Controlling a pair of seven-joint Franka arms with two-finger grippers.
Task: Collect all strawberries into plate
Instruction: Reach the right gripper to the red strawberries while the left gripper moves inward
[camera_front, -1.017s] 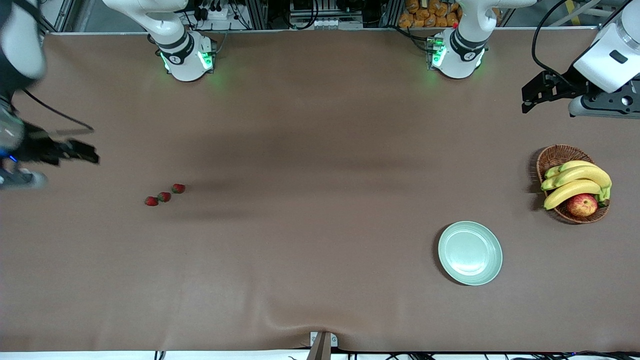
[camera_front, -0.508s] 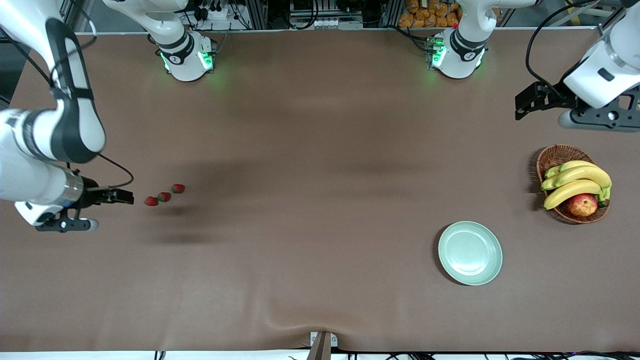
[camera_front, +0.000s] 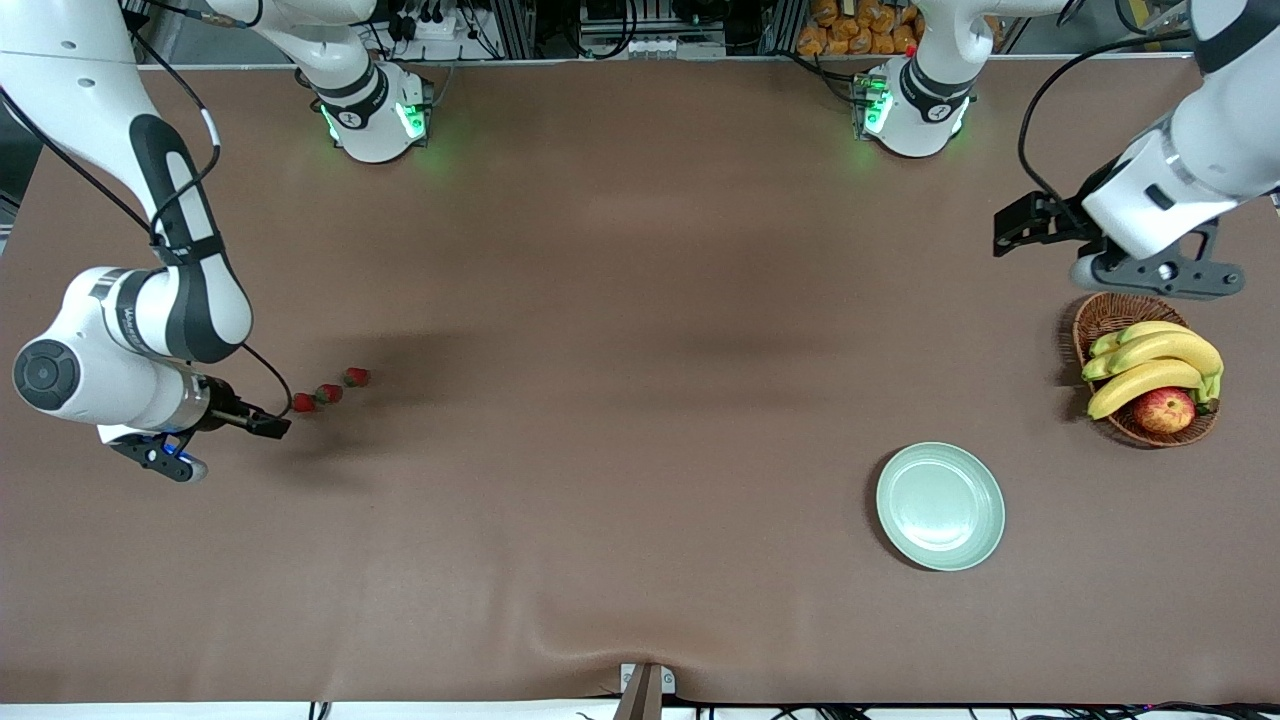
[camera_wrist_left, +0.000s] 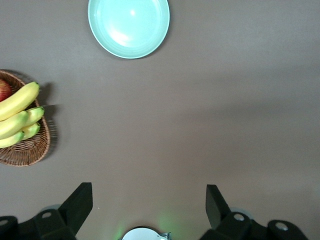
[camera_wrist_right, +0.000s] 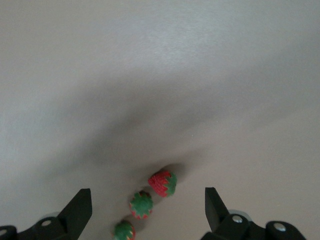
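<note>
We see the three strawberries (camera_front: 328, 392) in a short row on the table toward the right arm's end, just beside the right gripper (camera_front: 268, 426), whose fingers are spread wide with nothing between them. The right arm bends low over the table. The left gripper (camera_front: 1020, 228), also spread and holding nothing, hangs near the basket (camera_front: 1105, 312), with the plate (camera_front: 940, 506) well apart from the berries.

Strawberries (camera_front: 328, 392): short row, small gaps between them; bench (camera_front: 640, 300) bare around.
Plate (camera_front: 940, 506): unobstructed; basket (camera_front: 1145, 366) well apart.
</note>
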